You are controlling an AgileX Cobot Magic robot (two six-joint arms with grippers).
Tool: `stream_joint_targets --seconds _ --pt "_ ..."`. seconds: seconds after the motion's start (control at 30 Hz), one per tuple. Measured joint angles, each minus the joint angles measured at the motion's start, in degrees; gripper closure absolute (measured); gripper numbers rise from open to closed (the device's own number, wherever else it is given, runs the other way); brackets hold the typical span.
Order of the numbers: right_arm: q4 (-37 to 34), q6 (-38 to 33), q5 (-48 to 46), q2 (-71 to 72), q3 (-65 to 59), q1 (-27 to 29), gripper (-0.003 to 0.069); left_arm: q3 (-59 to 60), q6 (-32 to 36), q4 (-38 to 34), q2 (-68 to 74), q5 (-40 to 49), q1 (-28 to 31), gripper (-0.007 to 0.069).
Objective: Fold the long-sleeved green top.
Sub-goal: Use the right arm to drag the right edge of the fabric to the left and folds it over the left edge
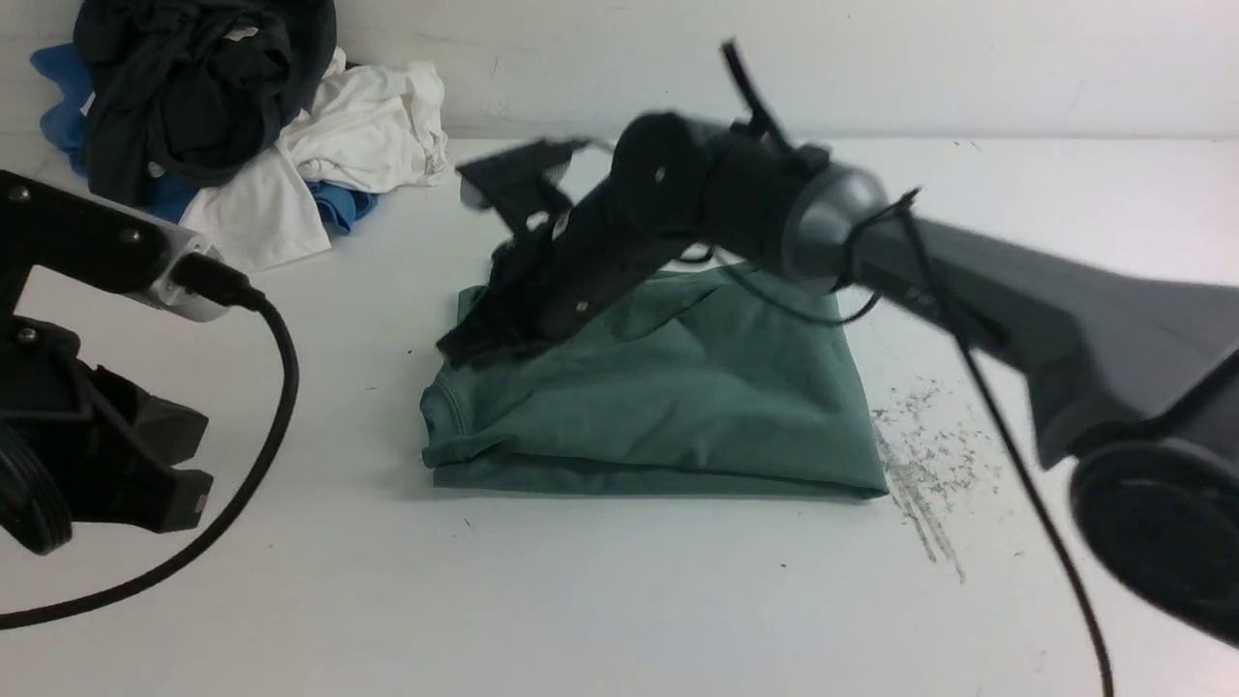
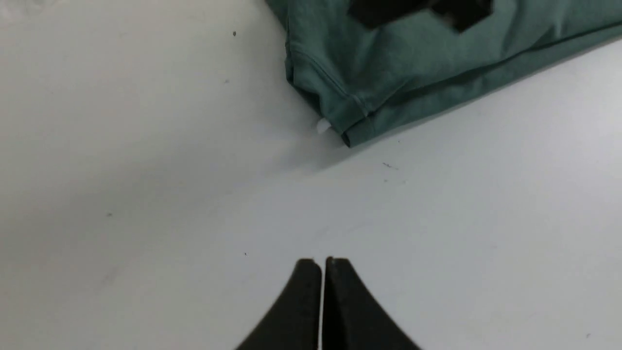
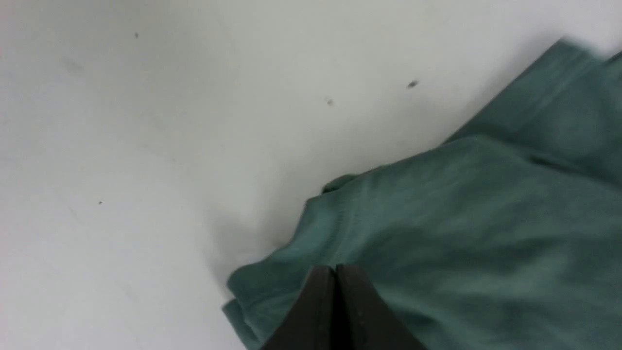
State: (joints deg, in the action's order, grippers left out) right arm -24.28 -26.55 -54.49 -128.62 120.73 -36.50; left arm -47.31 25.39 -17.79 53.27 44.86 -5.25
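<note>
The folded green top (image 1: pixel 668 407) lies flat, long axis running left-right.

Blk arms (image 1: pixel 1045 310), silver cuffs (image 1: pixel 837 227), blk cables (image 1: pixel 281 387)

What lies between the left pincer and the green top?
In the left wrist view, only bare white table, with tiny specks, separates the left pincer from the green top.
</note>
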Motion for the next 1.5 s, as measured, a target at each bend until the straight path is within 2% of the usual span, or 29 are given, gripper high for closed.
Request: stream_joint_targets --seconds 0.13,0.23,0.33,0.5,0.7,0.9,1.0,1.07,1.27,1.43,1.5 --pt "12.04 2.03 -4.34 6.39 0.28 3.24 0.0673 1.32 3.17 -0.21 -6.69 -3.05 0.0 0.0631" --pt "17.75 5.86 -7.73 6.38 0.28 7.2 0.0673 4.63 5.45 -0.39 -12.23 -7.13 0.0 0.0631" --pt "18.71 9.0 -8.91 3.07 0.28 11.26 0.0673 8.63 6.81 -0.4 -17.01 -11.35 0.0 0.0631" --pt "18.77 9.72 -3.52 -7.31 -0.11 16.28 0.0673 15.25 7.23 -0.45 -23.2 -20.6 0.0 0.0631" --pt "19.52 11.33 -2.02 -8.3 -0.07 17.26 0.0673 18.09 7.25 -0.45 -25.95 -25.61 0.0 0.0631" --pt "13.07 10.02 -4.03 -1.16 -0.27 14.77 0.0673 18.29 7.29 -0.45 -26.06 -27.38 0.0 0.0631" --pt "5.08 7.36 -3.81 2.43 0.19 8.66 0.0673 18.29 7.29 -0.59 -26.06 -28.54 0.0 0.0631" --pt "3.3 7.02 -3.81 1.74 0.19 5.57 0.0673 18.29 7.29 -1.2 -26.06 -28.54 0.0 0.0631" --pt "4.96 7.23 -3.68 -6.84 -0.09 -0.83 0.0673 18.29 7.29 -3.07 -26.06 -28.54 0.0 0.0631" --pt "7.42 9.53 -4.66 -8.48 -0.07 -1.71 0.0673 18.29 7.29 -3.25 -26.89 -28.54 0.0 0.0631" --pt "10.64 10.03 -7.5 -6.17 -0.07 -1.71 0.0673 18.38 7.29 -3.25 -28.14 -28.54 0.0 0.0631"
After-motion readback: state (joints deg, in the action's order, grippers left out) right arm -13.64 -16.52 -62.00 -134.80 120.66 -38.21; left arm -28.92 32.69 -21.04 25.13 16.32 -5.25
